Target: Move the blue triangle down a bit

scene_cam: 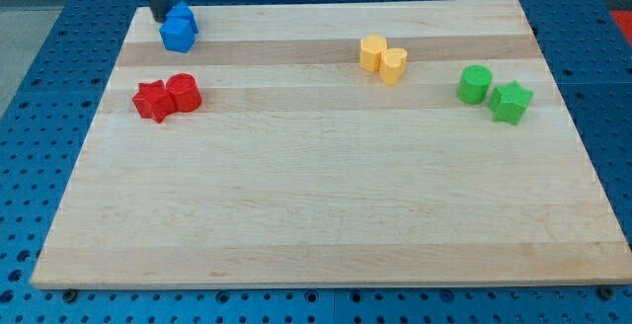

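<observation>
Tip [160,18] planted at the far-left corner of the bench [316,215], touching the blue blocks [179,28] just right of it. Blue triangle's exact shape unclear in that cluster. No fingers here, only a bare rod. Red pair [167,97] sat nearer, side by side.
</observation>
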Available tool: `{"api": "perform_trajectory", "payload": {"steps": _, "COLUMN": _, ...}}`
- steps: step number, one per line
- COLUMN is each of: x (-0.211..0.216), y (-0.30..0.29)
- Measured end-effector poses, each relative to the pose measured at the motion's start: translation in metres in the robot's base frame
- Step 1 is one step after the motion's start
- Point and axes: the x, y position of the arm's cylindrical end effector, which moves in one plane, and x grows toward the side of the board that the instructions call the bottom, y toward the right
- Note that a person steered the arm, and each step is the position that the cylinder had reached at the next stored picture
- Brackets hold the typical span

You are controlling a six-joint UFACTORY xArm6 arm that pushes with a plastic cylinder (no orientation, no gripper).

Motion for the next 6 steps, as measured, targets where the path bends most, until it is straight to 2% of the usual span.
{"api": "perform_trajectory", "payload": {"steps": 2, "x": 0.006, "y": 0.042}}
{"api": "perform_trajectory", "payload": {"steps": 4, "x": 0.037, "y": 0.057}}
{"api": "perform_trajectory", "payload": {"steps": 6, "x": 0.043, "y": 0.111}}
